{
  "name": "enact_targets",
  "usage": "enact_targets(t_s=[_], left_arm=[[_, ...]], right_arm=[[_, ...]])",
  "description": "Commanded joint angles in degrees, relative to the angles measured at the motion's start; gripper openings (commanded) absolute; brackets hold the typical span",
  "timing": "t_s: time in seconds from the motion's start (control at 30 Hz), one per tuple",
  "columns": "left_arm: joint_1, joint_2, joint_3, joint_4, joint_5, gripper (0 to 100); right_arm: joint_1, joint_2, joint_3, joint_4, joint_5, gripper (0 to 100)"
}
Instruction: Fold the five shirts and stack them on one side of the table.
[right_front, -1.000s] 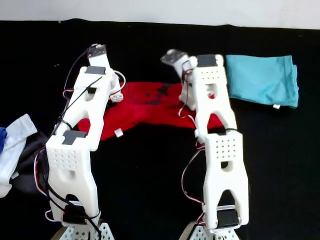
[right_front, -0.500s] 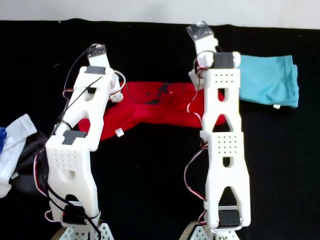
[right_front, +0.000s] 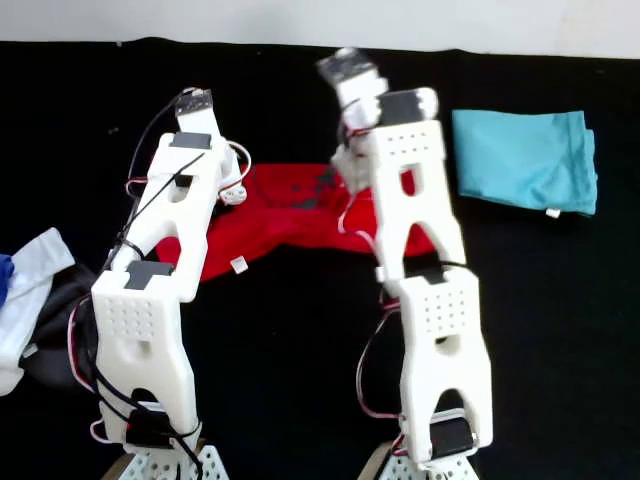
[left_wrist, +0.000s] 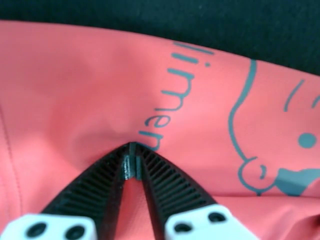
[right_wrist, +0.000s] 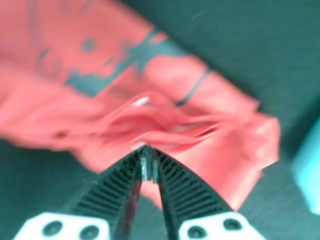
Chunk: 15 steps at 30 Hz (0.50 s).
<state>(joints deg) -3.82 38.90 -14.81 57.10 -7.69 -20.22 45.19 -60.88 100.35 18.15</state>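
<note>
**One shirt folded, the red one in hand, a heap waiting**

High view: I see one finished fold, the teal shirt (right_front: 525, 160), lying flat at the far right of the surface (right_front: 300, 350). The red shirt (right_front: 290, 215) is stretched out and rumpled between my two arms, not yet folded. At the left edge a heap of white, blue and dark cloth (right_front: 30, 290) sits well apart from both.

Left wrist view: the left gripper (left_wrist: 131, 167) has its fingers (left_wrist: 100, 185) pressed together, pinching a pucker of red cloth beside the print.

Right wrist view: the right gripper (right_wrist: 146, 167) also has its fingers together. Red folds lie below the tips, so I judge it is empty.

By my reckoning about a fifth of the task is done. The red shirt needs folding and stacking with the teal one, then the heap.
</note>
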Motion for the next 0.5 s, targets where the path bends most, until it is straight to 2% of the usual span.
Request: enact_targets(t_s=[0.0, 0.2, 0.37, 0.47], left_arm=[[0.4, 0.22, -0.92, -0.09, 0.26, 1], [0.4, 0.22, -0.92, -0.09, 0.26, 1], [0.4, 0.22, -0.92, 0.0, 0.26, 1], [0.4, 0.22, -0.92, 0.0, 0.26, 1]], right_arm=[[-1.71, -7.16, 11.38, -2.59, -0.44, 0.5], [-0.22, -3.91, 15.08, -9.89, -0.44, 0.5], [0.4, 0.4, 15.08, -24.31, -0.62, 0.5], [0.4, 3.12, 15.08, -28.0, -0.62, 0.5]])
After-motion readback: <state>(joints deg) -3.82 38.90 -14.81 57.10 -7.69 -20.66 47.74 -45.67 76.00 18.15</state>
